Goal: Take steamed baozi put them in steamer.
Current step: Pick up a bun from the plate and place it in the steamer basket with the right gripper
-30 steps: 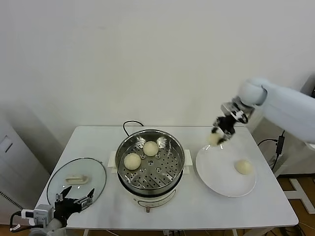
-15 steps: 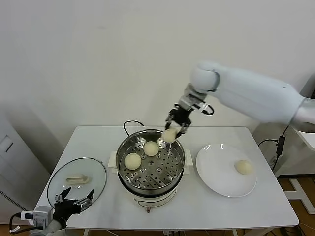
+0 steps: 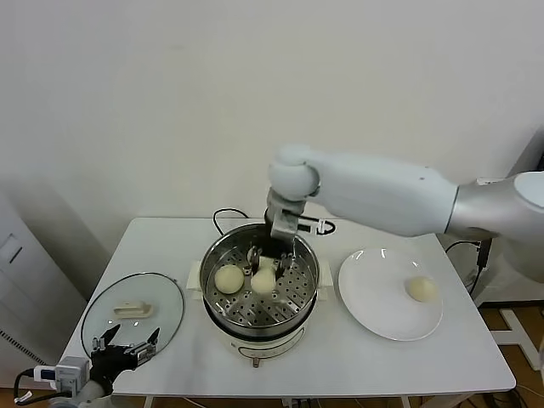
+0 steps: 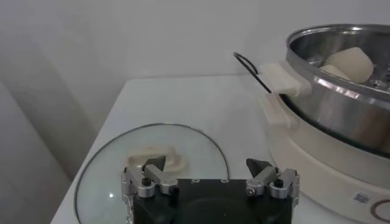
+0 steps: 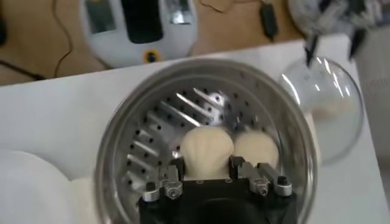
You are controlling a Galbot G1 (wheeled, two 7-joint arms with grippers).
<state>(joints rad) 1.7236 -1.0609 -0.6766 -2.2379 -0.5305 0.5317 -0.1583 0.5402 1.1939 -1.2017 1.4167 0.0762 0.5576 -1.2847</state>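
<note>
Over the steamer: the right gripper [image 3: 265, 265] hangs inside the pot, its fingers [image 5: 175, 168] closed on a baozi [image 5: 207, 150].
Hidden: in the head view the white arm [image 3: 382, 200] covers the far rim of the steamer [image 3: 223, 247], and the held bun [image 3: 263, 280] shows only below the wrist; whether it touches the perforated tray cannot be told.
Steamer contents: a second baozi [image 3: 229, 278] lies on the tray at about 9 o'clock of the pot, just beside the held one; in the right wrist view the two buns sit side by side, the neighbour [image 5: 256, 149] partly behind a finger.
Third bun in pot: not made out; the arm and gripper cover that part of the tray.
Plate: at 3 o'clock of the steamer, a white plate [image 3: 365, 297] carries one baozi [image 3: 421, 289] toward its right side.
Left gripper: parked at 7 o'clock, low at the counter's front left edge [image 3: 119, 353], cut off by the frame; its fingers [image 4: 152, 167] stand wide apart with nothing between them, just before the glass lid [image 3: 106, 310].
Lid: flat on the counter at 9 o'clock, cream handle [image 4: 149, 161] up.
Cord: black cord [image 3: 223, 217] loops behind the steamer at 11 o'clock.
Surface: white counter [image 3: 340, 357], white steamer base [image 4: 317, 155] on it.
Room: plain pale wall [image 3: 170, 102] behind; wooden floor at the right edge.
</note>
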